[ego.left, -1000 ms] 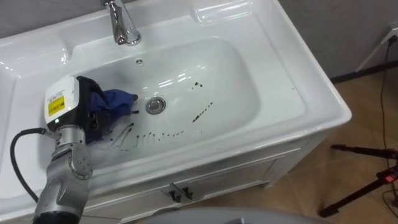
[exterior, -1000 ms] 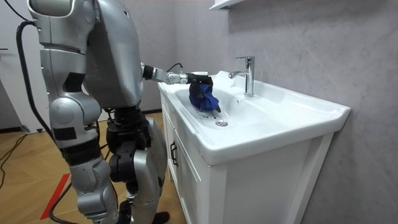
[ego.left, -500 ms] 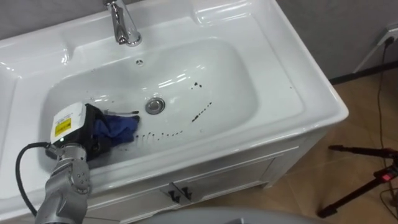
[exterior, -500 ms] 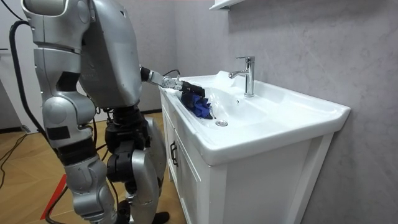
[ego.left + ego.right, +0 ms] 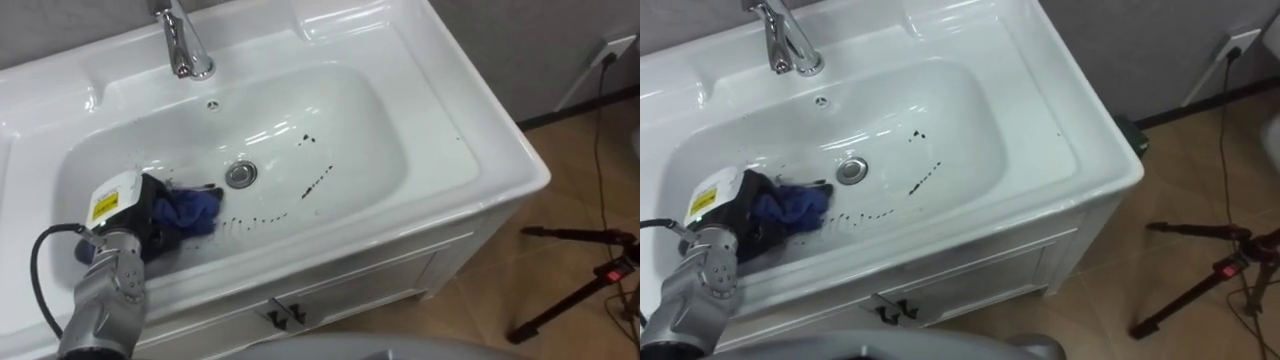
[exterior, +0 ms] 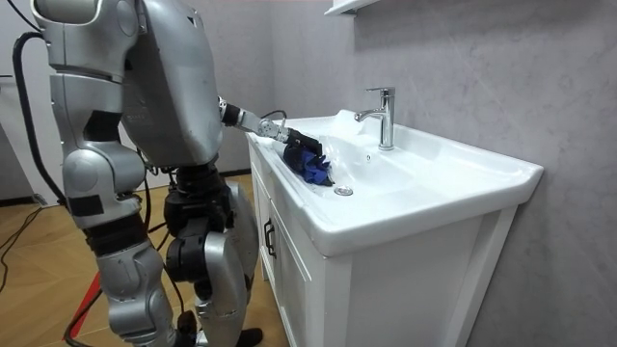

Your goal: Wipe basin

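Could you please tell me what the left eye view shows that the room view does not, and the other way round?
The left eye view, looking down into the basin, adds the dark marks on its floor right of the drain and a tripod on the room's floor. The room view adds the robot standing in front of the cabinet, left arm reaching in, and a shelf above the faucet. Both share the left hand with the blue cloth in the basin, beside the drain.

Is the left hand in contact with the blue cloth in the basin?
Touching. The left eye view shows the left hand's dark fingers curled round the blue cloth, which lies on the basin floor.
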